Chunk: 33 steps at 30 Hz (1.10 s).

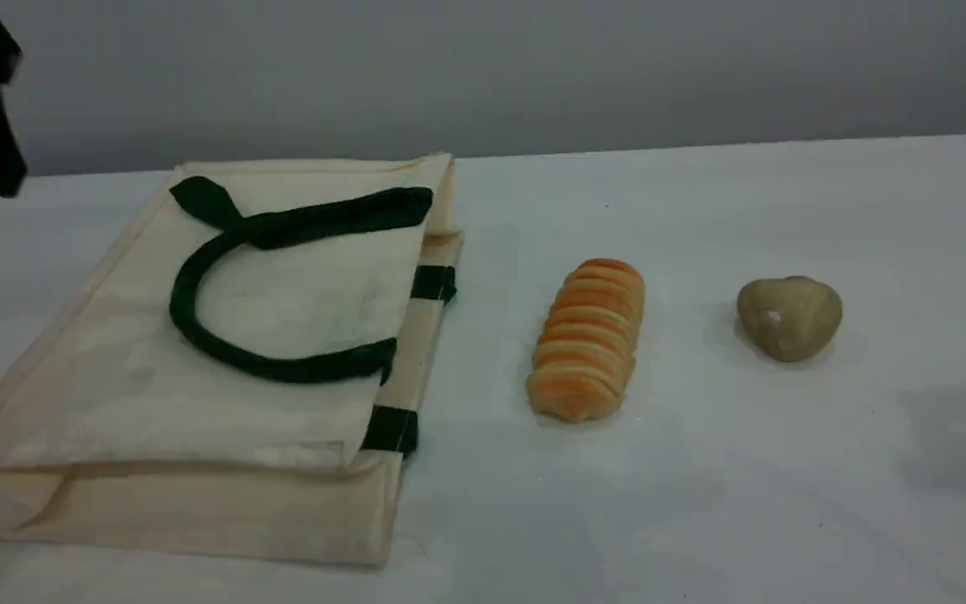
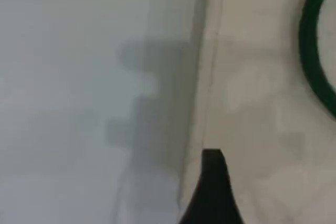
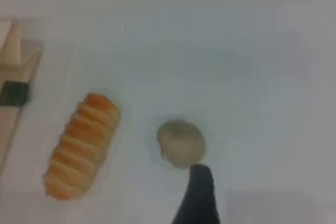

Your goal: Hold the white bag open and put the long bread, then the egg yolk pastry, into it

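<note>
The long bread (image 1: 588,340) lies between white bag (image 1: 156,369) and egg yolk pastry (image 1: 789,317), long axis near-to-far, far end leaning right; left gripper (image 2: 212,187) and right gripper (image 3: 199,192) spread wide, empty.

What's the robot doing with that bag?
Nothing is picked up yet. The big cream-white canvas bag with dark green handles lies flat on the white table. The ridged golden-orange long bread and the small round beige pastry sit beside it, untouched. The left gripper hovers over the bag's edge, the right gripper above the pastry, both open.
</note>
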Tool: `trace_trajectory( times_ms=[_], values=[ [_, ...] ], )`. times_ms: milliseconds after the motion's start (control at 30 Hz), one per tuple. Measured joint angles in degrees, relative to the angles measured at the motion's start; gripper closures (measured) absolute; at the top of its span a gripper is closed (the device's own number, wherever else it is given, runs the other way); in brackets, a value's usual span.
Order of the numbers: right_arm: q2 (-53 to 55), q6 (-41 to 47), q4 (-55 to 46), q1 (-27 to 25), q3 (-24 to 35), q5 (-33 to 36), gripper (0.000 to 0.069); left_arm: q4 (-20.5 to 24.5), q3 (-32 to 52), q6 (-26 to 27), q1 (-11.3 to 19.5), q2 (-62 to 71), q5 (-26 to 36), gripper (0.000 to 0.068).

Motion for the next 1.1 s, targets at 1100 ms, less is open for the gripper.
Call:
trace_trajectory(
  times_ms=[1100],
  values=[
    [9.3,-0.5,-1.2,0.0,-9.8,3.0,0.0139,-12.7,-15.9,4.7,-4.0,30.2,-9.1,0.0176]
  ],
)
